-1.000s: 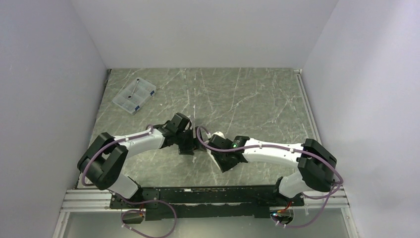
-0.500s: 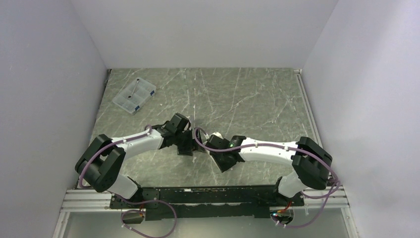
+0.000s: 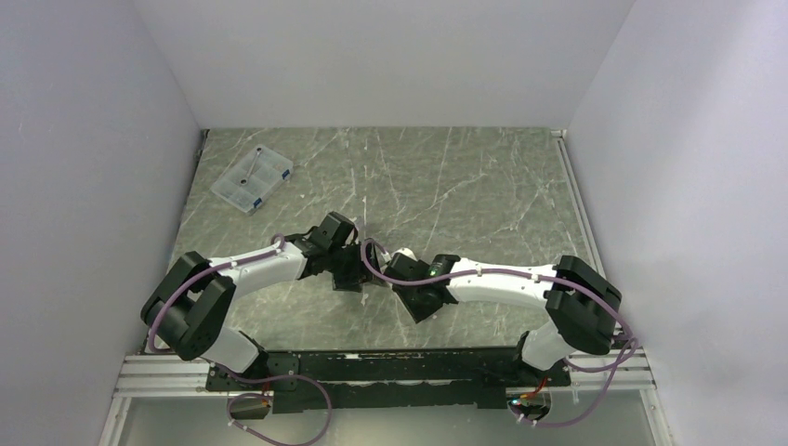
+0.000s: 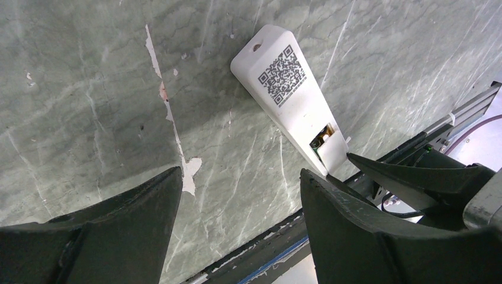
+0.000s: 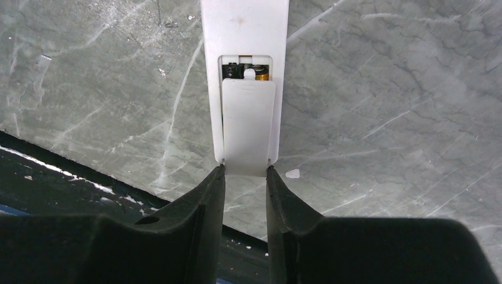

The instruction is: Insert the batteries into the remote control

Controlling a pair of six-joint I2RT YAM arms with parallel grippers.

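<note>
We start big: the bench, with the remote lying face down on it, code sticker up, between the two wrists. Well away from the remote, toward the far left corner, sits the clear box; we can't tell what's in it. The left jaws hang wide apart just short of the remote, gripping nothing. The right jaws are pinched on the near end of the cover, which lies over most of the remote's battery bay. In the slot left bare at the cover's far edge, a copper battery peeps out beside something dark, probably its partner. Loading looks done to us; the cover wants sliding fully home.
</note>
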